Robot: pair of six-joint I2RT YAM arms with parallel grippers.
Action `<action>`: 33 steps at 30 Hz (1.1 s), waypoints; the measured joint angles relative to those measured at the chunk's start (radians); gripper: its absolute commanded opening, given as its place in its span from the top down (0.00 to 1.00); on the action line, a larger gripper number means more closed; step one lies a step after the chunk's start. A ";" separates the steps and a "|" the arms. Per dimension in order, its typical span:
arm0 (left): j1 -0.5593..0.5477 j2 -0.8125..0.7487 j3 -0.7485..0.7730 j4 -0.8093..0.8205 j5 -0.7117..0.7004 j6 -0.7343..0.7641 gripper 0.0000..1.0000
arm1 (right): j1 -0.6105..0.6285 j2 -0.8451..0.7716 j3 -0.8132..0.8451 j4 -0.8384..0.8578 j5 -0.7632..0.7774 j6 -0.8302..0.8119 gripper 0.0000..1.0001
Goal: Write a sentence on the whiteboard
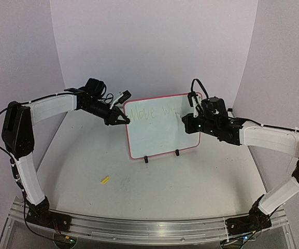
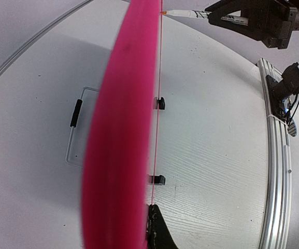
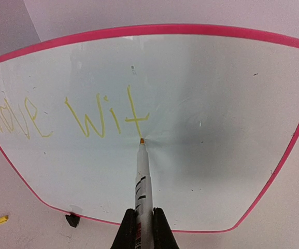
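Note:
The whiteboard (image 1: 159, 132), white with a pink frame, stands upright mid-table on two black feet (image 1: 146, 160). The sentence (image 3: 95, 120) reads "Move Wit" in thin yellow strokes; it shows faintly in the top view (image 1: 148, 112). My right gripper (image 3: 144, 217) is shut on a white marker (image 3: 142, 179), whose orange tip touches the board at the foot of the "t". From above, the right gripper (image 1: 191, 121) sits at the board's right edge. My left gripper (image 1: 123, 119) is shut on the board's left edge, which fills the left wrist view as a blurred pink band (image 2: 119, 135) beside one black finger (image 2: 158, 231).
A small yellow cap (image 1: 105, 180) lies on the table in front of the board, left of centre. A clear stand with a black grip (image 2: 76, 113) lies behind the board. An aluminium rail (image 1: 139, 228) runs along the near table edge. White curved walls enclose the back.

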State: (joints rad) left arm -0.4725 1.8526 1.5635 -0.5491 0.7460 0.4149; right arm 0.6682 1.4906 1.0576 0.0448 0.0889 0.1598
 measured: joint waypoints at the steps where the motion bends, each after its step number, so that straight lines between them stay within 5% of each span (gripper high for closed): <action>1: 0.000 0.000 0.000 0.000 0.000 0.000 1.00 | 0.000 0.000 0.000 0.000 0.001 0.000 1.00; 33: 0.000 0.000 0.000 0.000 0.000 0.001 1.00 | 0.000 -0.099 0.013 -0.001 0.024 -0.023 1.00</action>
State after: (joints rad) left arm -0.4725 1.8526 1.5635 -0.5495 0.7460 0.4156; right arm 0.6678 1.3916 1.0702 0.0442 0.1133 0.1370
